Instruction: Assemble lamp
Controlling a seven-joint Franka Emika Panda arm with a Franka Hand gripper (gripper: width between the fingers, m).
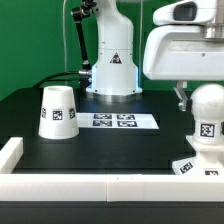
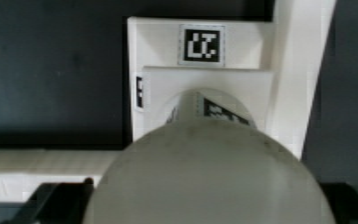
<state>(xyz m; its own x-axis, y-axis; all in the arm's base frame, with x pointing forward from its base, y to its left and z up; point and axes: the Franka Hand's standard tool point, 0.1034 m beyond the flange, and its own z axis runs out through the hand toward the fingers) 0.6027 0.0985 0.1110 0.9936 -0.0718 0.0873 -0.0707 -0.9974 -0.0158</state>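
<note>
Bulb [image 1: 207, 118] upright on the base [image 1: 196, 166], well right of the shade [image 1: 57, 111] in the exterior view. Tool [image 1: 183, 97] pinching the bulb's top. Marker board [image 1: 118, 121] on the desk [image 1: 90, 155] between shade and bulb.

Probably lab: green backdrop [image 1: 30, 40], marker board [image 1: 125, 121].

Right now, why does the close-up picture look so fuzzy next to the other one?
In the wrist view the bulb sits so close to the lens that it blurs, while the base behind is sharper. The exterior view is evenly lit, and the shade stands out against the dark table.
</note>
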